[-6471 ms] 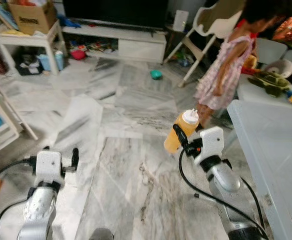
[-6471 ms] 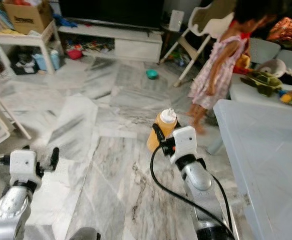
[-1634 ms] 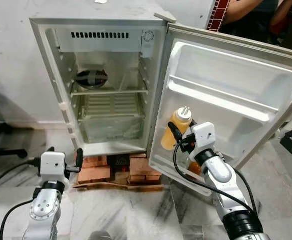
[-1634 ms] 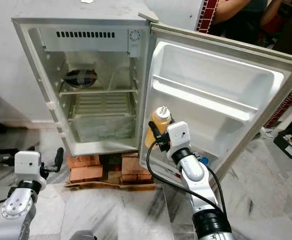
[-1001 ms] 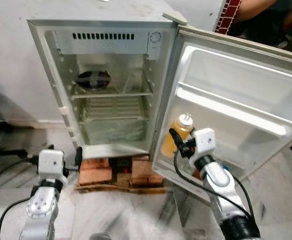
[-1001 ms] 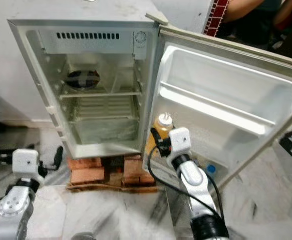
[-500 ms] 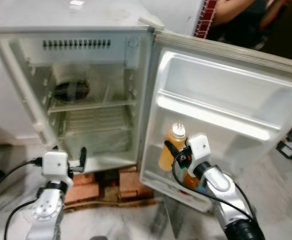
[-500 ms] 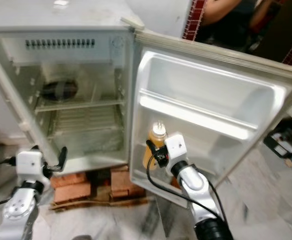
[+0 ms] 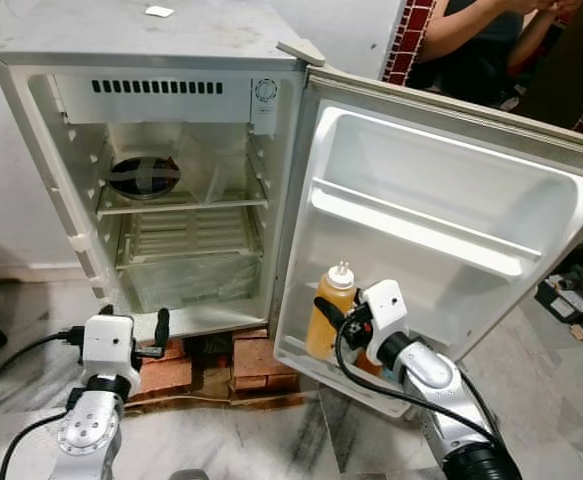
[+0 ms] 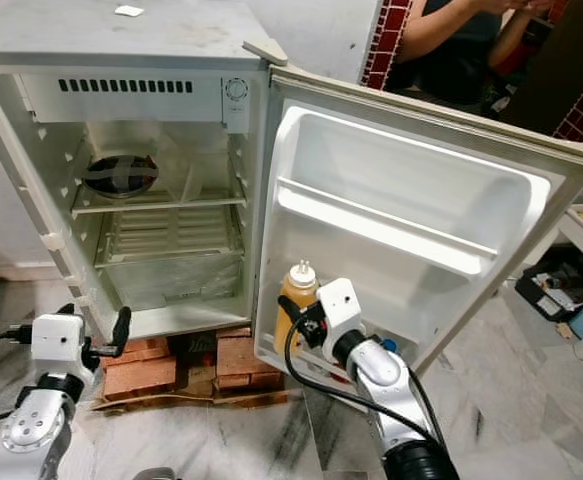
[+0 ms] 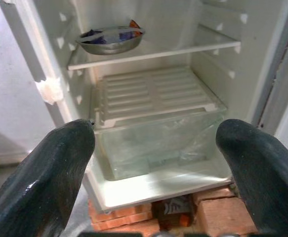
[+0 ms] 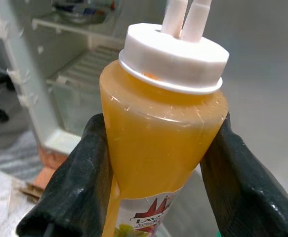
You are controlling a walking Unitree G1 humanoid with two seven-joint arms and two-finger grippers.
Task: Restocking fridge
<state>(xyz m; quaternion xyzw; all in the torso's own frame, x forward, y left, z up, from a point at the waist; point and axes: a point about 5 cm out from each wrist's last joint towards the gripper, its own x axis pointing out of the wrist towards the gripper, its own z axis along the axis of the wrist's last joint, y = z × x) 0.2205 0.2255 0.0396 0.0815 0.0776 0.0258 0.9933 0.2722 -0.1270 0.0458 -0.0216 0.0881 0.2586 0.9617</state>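
Low against the inside of the open fridge door point(image 9: 451, 230), just above its bottom rack, the orange sauce bottle point(image 9: 329, 312) stands upright in the right claw point(image 9: 333, 318), whose two black fingers point(image 12: 77, 182) are clamped on either side of the body, just below the white twin-spout cap point(image 12: 173, 52). It looks like a soft plastic squeeze bottle filled nearly to the cap, so I judge it fairly heavy for its size and likely to give under pressure; too firm a squeeze could push sauce up toward the spouts, and a streak running down the side hints that the wall may be a little slick. The present hold, on the wide upper part of the body, seems sound: the cap is the stiff part but too narrow and smooth to take. Beside the bottle, low in the door rack, a small blue cap point(image 10: 391, 346) peeps out, so the landing spot has a neighbour to avoid. Further off, the fridge cabinet point(image 9: 31, 150) stands open on bricks point(image 9: 261, 360), a metal bowl point(image 11: 109, 39) on its upper shelf above the clear crisper drawer point(image 11: 153, 143). The left claw point(image 11: 156, 163) hangs idle before the cabinet, its fingers wide apart and holding nothing. A person point(image 10: 461, 45) stands behind the door
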